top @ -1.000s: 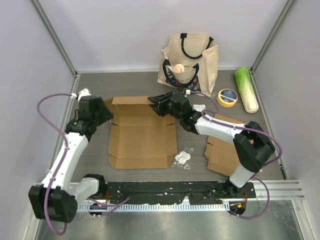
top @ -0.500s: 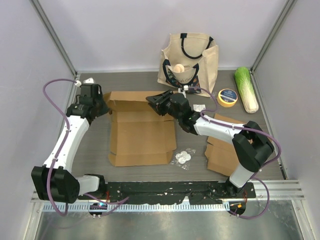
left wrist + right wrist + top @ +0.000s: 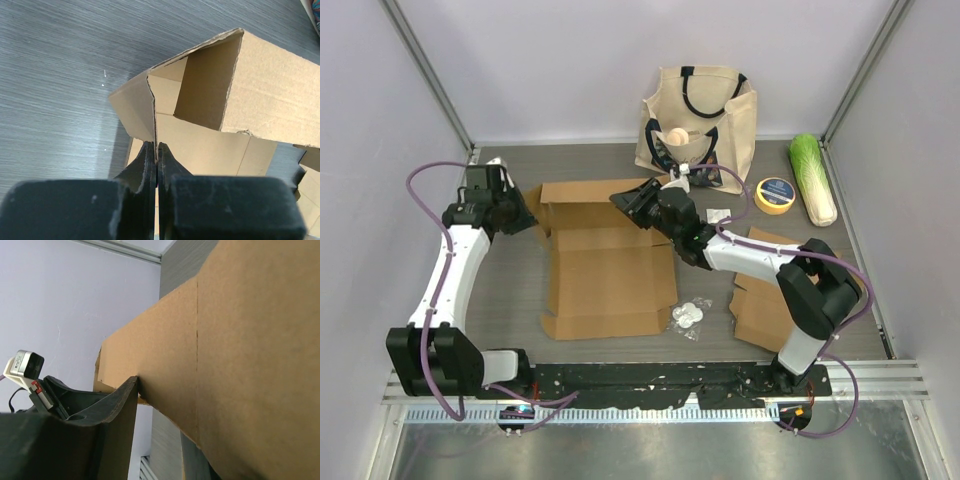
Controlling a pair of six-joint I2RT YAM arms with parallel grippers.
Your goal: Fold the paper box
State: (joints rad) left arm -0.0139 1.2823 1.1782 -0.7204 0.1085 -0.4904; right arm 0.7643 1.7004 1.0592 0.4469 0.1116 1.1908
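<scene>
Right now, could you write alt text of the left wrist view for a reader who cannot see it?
The jaws of the left gripper are shut on the edge of a raised corner flap of the brown paper box. Behind the flap, a raised wall of the box stands above its flat panel, on a grey table.

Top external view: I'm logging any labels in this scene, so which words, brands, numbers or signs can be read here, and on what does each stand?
No text here is legible.
beige canvas tote bag: dark printed design on its front, too small to read.
yellow tape roll: round dark blue label with pale marks, too blurred to read.
brown cardboard box: no print visible.
</scene>
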